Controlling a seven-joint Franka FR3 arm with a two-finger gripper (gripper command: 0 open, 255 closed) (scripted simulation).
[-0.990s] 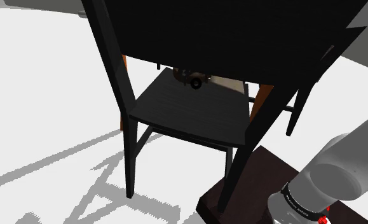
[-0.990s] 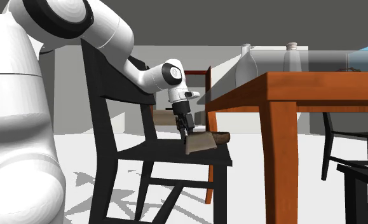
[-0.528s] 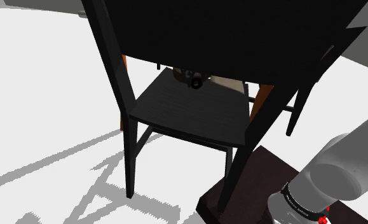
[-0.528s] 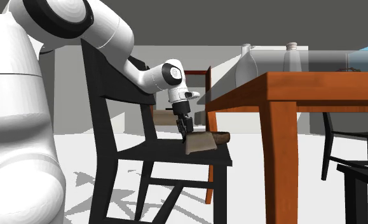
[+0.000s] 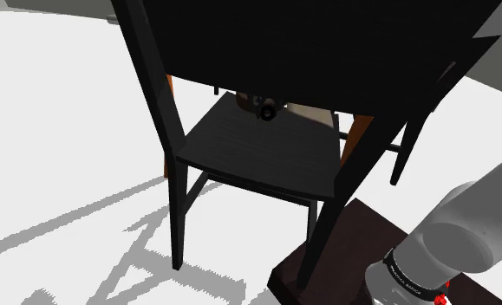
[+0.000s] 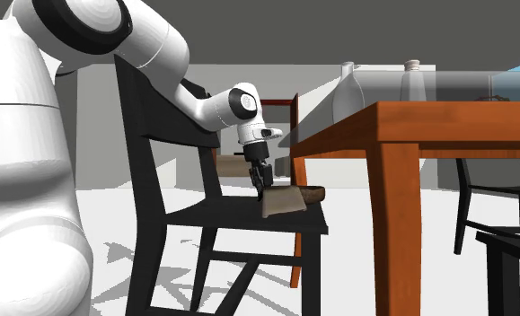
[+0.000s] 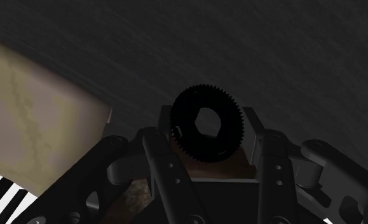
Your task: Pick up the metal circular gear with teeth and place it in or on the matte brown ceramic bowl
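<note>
Gripping gear (image 7: 206, 124) with end effector (image 7: 209, 141): fingers (image 7: 162, 159) clamped on the toothed rim from both sides, centre hole facing the wrist camera. Hanging just above the chair (image 6: 222, 215) seat in the second exterior view, clear of it. Seeing bowl (image 6: 313, 192) on that same seat, at the edge nearest the worktop (image 6: 401, 117), with a beige slab (image 6: 282, 204) just beside it. End effector just beside the slab, on the chair-back side. Noting a brown patch (image 7: 239, 167) right behind the gear in the wrist view; can't tell if bowl. Picking out gear in the shoulder view as a small dark ring over the seat's far end. Bottles (image 6: 348, 94) on the worktop, well apart from the chair seat.
</note>
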